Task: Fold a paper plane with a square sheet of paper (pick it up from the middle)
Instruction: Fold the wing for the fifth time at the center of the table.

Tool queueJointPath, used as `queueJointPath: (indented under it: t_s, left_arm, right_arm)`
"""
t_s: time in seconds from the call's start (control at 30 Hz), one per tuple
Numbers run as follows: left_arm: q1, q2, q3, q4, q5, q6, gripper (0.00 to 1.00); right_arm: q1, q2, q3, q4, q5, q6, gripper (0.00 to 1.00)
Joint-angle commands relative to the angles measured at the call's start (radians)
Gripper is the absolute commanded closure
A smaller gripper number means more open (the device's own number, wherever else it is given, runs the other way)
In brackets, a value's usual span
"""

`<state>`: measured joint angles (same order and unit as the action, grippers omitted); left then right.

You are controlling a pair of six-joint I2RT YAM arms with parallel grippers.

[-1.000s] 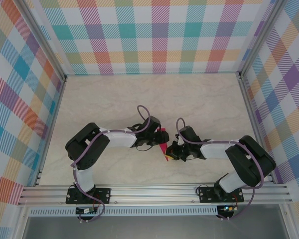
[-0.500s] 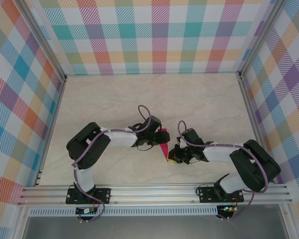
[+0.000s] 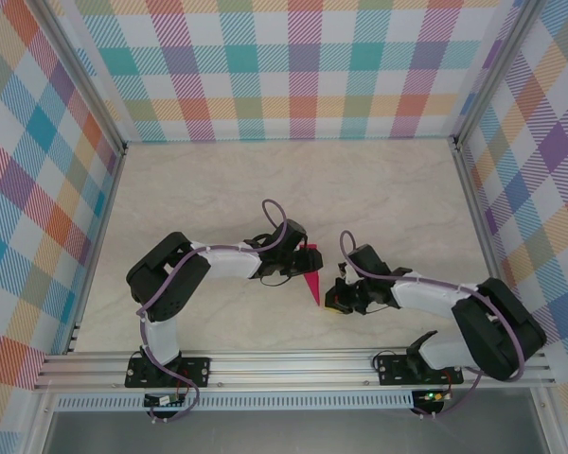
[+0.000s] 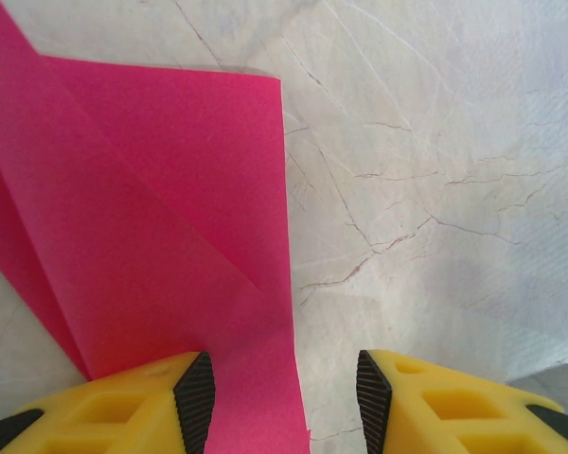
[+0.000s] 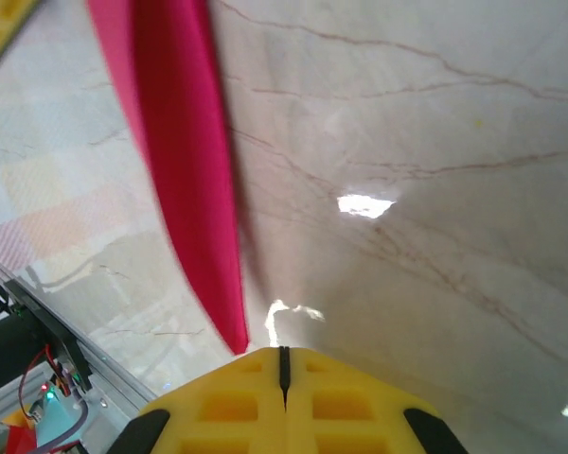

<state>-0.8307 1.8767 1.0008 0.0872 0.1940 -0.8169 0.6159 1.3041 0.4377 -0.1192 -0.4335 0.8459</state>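
The paper plane (image 3: pixel 311 278) is lying flat on the pale marbled tabletop (image 3: pixel 265 180), near its front and between the two arms, as a narrow magenta dart with its tip pointing toward the near edge. The left claw (image 3: pixel 303 257) is hovering over the dart's wide end with its jaws standing partly apart and gripping nothing. From the left wrist, the left claw (image 4: pixel 284 397) is showing one yellow finger (image 4: pixel 123 407) sitting over the folded pink layers of the paper plane (image 4: pixel 151 218), while the other finger (image 4: pixel 454 407) is hanging above bare tabletop (image 4: pixel 435 189); whether the first finger is actually pressing on the paper I cannot tell. The right claw (image 3: pixel 333 301) is sitting just beside the dart's pointed tip. From the right wrist, the right claw (image 5: pixel 284 369) is showing its fingers pressed fully together with nothing between them, and the tip of the blurred paper plane (image 5: pixel 185 170) is ending just beside those fingertips.
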Motion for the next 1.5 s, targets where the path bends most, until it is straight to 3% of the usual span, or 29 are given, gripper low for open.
queueJointPath:
  t_s: [0.0, 0.27, 0.43, 0.57, 0.7, 0.9, 1.1, 1.33, 1.47]
  left_arm:
    - [-0.004, 0.071, -0.026, -0.134, 0.007, 0.01, 0.52]
    - [-0.004, 0.075, -0.016, -0.133, 0.018, 0.012, 0.52]
    - [-0.004, 0.081, -0.008, -0.133, 0.02, 0.007, 0.52]
    - [-0.005, 0.081, -0.005, -0.143, 0.008, 0.004, 0.52]
    - [-0.005, 0.085, 0.001, -0.15, 0.009, 0.005, 0.52]
    - [-0.004, 0.101, 0.015, -0.165, 0.013, 0.005, 0.52]
    - [-0.005, 0.1, 0.012, -0.161, 0.016, 0.005, 0.52]
    - [-0.005, 0.101, 0.004, -0.155, 0.017, 0.002, 0.52]
    - [-0.004, 0.099, 0.006, -0.152, 0.024, 0.001, 0.52]
  right_arm:
    - [0.002, -0.052, 0.045, 0.011, 0.044, 0.063, 1.0]
    - [0.002, 0.131, 0.081, 0.329, -0.044, 0.253, 1.0]
    - [0.003, 0.184, 0.087, 0.268, -0.004, 0.245, 1.0]
    - [0.007, 0.196, 0.028, 0.242, -0.058, 0.224, 1.0]
    - [0.015, 0.176, 0.021, 0.117, -0.114, 0.095, 1.0]
    - [0.016, 0.156, 0.001, -0.044, -0.063, 0.025, 1.0]
    - [0.016, 0.144, -0.018, 0.026, -0.103, 0.075, 1.0]
    - [0.013, -0.074, 0.007, 0.071, 0.056, 0.192, 1.0]
    - [0.013, -0.054, 0.051, 0.112, 0.065, 0.219, 0.97]
